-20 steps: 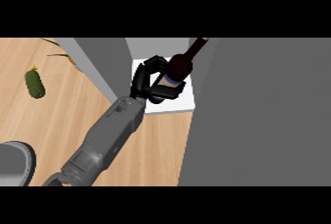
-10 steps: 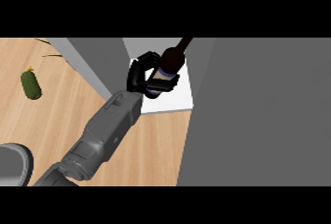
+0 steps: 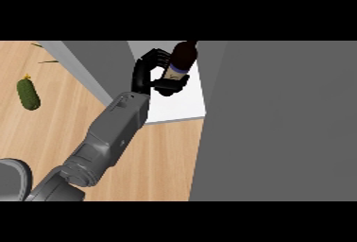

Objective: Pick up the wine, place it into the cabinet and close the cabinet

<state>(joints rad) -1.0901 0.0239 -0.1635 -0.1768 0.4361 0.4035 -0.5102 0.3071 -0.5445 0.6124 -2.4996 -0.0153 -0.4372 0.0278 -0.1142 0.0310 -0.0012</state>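
1. The wine [image 3: 181,59] was held in the one hand [image 3: 155,75] visible in the head view, with fingers and thumb curled round the bottle's lower body near its pale label, so that the bottle could be carried without slipping.

2. Which arm this was could not be settled with certainty; the forearm [image 3: 111,137] came up from the lower left of the view, so it was judged to be the left one. No other hand was seen.

3. The bottle was kept over the white floor of the cabinet [image 3: 178,101], near that floor's far edge, with its upper part cut off by the top of the view. It was judged to have been brought deep inside so that it could be stood well clear of the front edge.

4. Whether the base touched the floor could not be told.

5. The cabinet door [image 3: 279,123] appeared as a broad grey panel at the right, left swung open so the arm could pass; closing was judged not yet done.

6. A cucumber [image 3: 29,93] was lying on the wooden counter [image 3: 167,156] towards its left edge, well apart from the cabinet.
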